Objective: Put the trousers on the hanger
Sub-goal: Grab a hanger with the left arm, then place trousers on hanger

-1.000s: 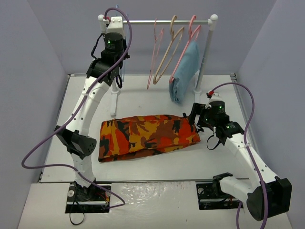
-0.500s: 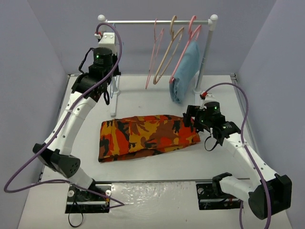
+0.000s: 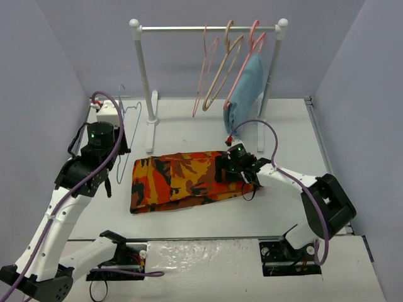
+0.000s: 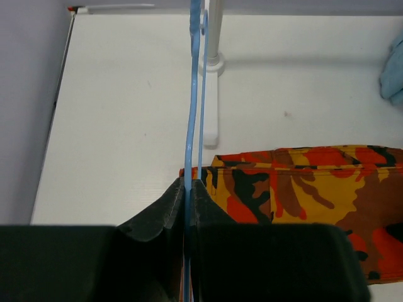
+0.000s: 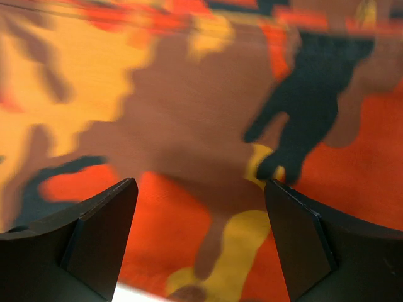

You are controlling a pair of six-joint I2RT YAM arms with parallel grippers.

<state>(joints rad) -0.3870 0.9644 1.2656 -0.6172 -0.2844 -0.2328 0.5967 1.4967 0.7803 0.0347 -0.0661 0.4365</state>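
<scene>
1. Your left gripper (image 4: pixel 189 189): jaws pinched tight on the light-blue wire hanger (image 4: pixel 191 94), which it holds left of the clothes rack's (image 3: pixel 208 28) left post.
2. Your right gripper (image 5: pixel 198 189): fingers spread wide, gripping nothing, low over the right part of the camouflage trousers (image 3: pixel 189 179).
3. Trousers: folded flat on the table (image 3: pixel 189 220) in front of the rack, just right of the hanger.

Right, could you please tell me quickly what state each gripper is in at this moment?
Left gripper: closed on the hanger.
Right gripper: open over the trousers, holding nothing.
</scene>
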